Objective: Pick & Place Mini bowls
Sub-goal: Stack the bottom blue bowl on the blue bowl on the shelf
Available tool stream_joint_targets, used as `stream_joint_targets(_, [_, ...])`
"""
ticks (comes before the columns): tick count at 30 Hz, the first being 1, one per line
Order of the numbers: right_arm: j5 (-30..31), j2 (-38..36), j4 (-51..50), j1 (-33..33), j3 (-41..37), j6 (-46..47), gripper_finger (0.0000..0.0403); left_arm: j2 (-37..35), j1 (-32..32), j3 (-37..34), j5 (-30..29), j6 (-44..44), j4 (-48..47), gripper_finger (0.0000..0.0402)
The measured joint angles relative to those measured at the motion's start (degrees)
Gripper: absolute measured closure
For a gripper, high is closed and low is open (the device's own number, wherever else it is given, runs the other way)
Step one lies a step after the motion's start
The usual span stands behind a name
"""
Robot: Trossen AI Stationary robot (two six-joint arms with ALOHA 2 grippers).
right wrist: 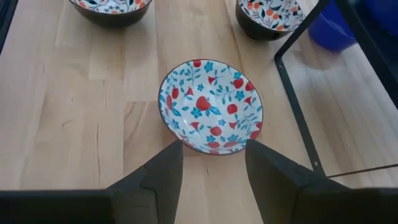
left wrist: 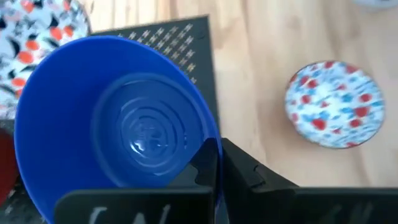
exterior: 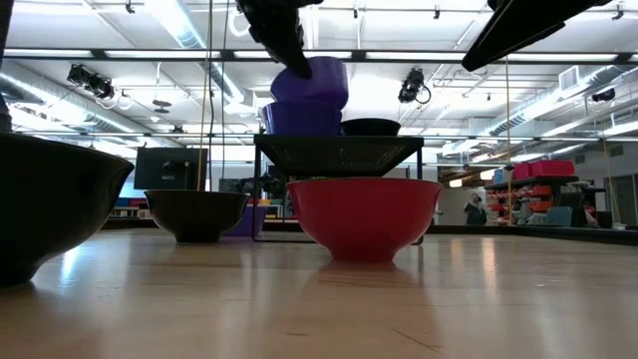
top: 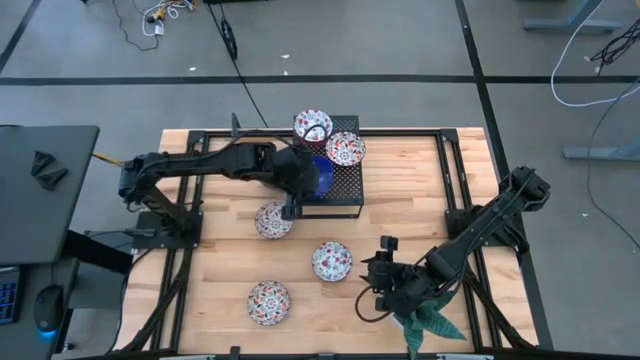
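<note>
High view: your left gripper (top: 297, 183) was over the black mesh stand (top: 345, 190) at the back of the bench (top: 210, 300), its fingers closed on the rim of a blue bowl (left wrist: 118, 130). Two patterned bowls (top: 313, 127) sat on the stand's far edge. Three more patterned bowls lay on the bench: one (top: 272, 220) beside the stand, one (top: 331, 260) mid-bench, one (top: 268, 302) near the front. Your right gripper (right wrist: 211, 171) hovered just beside the mid-bench bowl, fingers spread apart and empty.
</note>
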Motion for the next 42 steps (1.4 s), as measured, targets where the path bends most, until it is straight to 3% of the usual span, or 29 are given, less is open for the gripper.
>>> stream_joint_targets(4, [0.1, 0.0, 0.0, 0.0, 0.0, -0.2, 0.0227, 0.6, -0.1, 0.1, -2.3, -0.1, -0.5, 0.0389])
stream_joint_targets(25, [0.1, 0.1, 0.4, 0.0, 0.0, -0.4, 0.0227, 0.5, 0.0, 0.0, -2.4, -2.0, -3.9, 0.0385])
stream_joint_targets(36, [0.1, 0.1, 0.4, 0.0, 0.0, -0.4, 0.0227, 0.5, 0.0, 0.0, -2.4, -2.0, -2.4, 0.0277])
stream_joint_targets(42, [0.1, 0.1, 0.4, 0.0, 0.0, -0.6, 0.0227, 0.4, -0.1, 2.2, -2.4, -2.0, -3.5, 0.0245])
